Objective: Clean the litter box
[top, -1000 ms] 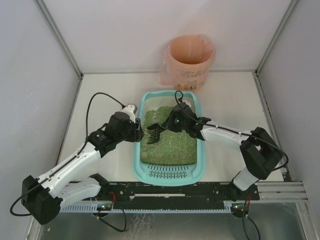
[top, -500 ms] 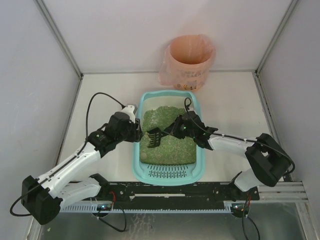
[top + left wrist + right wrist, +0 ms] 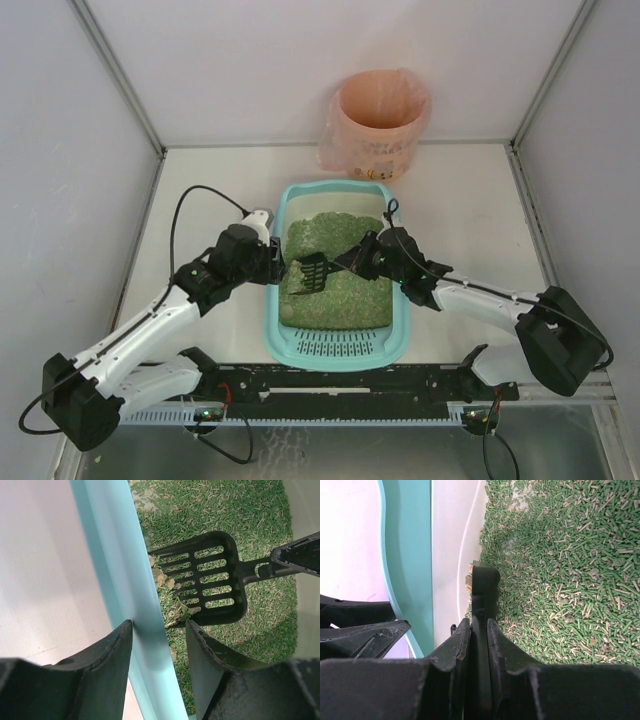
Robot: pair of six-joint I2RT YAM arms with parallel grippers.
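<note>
The light-teal litter box [image 3: 335, 347] lies mid-table, filled with green litter [image 3: 340, 290]. My left gripper [image 3: 275, 262] is half open over its left rim [image 3: 120, 570], one finger outside and one inside the wall. My right gripper [image 3: 362, 258] is shut on the handle of the small black slotted scoop [image 3: 312, 273]. The scoop head [image 3: 210, 577] sits low over the litter against the left wall, with a few beige clumps [image 3: 162, 577] on its slots. In the right wrist view the scoop [image 3: 484, 587] is seen edge-on between my fingers [image 3: 455, 650].
A round bin lined with a pink bag [image 3: 378, 120] stands behind the box at the back wall. White enclosure walls close in the table on three sides. The slotted grate end of the box faces the arm bases.
My right gripper has drawn back to the right and nearer, and the scoop has tipped flatter and settled low by the left wall. The left gripper has stayed on the rim.
</note>
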